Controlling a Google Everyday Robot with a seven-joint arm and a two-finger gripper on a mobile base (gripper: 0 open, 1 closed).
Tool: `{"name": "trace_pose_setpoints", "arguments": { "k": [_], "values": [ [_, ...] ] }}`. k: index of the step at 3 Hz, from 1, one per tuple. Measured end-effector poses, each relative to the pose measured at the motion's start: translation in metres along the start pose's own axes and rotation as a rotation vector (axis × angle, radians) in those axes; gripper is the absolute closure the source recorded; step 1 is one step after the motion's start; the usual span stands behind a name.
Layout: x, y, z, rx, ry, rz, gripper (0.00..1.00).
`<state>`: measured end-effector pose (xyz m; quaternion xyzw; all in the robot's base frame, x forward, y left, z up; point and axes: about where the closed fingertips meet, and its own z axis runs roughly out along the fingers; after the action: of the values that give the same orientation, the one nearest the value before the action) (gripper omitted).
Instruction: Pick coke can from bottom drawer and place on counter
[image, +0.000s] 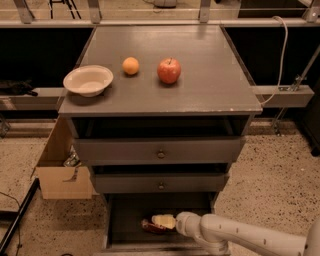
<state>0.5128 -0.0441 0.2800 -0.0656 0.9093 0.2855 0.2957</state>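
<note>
Gripper: the pale gripper (164, 221) is down inside the bottom drawer (127, 220), at the end of the white arm (245, 239) that reaches in from the lower right.
Grip: from where I stand I cannot tell whether it is clasped on anything or loose; it sits right against the can, just above and to the right of it.
Coke can: the coke can (149, 228) lies on its side on the drawer's dark floor, near the middle and partly covered by the gripper.
Bottom drawer: pulled out, the lowest of the three.
Counter: the counter (210, 87) carries a cream bowl (88, 80) at the left, an orange (130, 65) beside it and a red apple (169, 70) near the middle, each apart from the others.
Upper drawers: the top drawer (200, 149) and the middle drawer (200, 183) each show a round knob.
Floor: an open cardboard box (60, 177) stands against the cabinet's left side.
</note>
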Motion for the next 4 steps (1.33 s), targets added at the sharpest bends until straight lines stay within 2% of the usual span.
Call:
{"name": "trace_pose_setpoints", "arguments": {
  "k": [1, 2, 3, 4],
  "values": [
    [0.002, 0.001, 0.005, -0.003, 0.005, 0.0, 0.0],
    [0.006, 0.008, 0.001, -0.041, -0.006, -0.031, 0.0],
    [0.01, 0.008, 0.012, -0.062, -0.011, -0.058, 0.0],
    [0.023, -0.012, 0.045, -0.024, -0.033, -0.141, 0.0]
  ]
}}
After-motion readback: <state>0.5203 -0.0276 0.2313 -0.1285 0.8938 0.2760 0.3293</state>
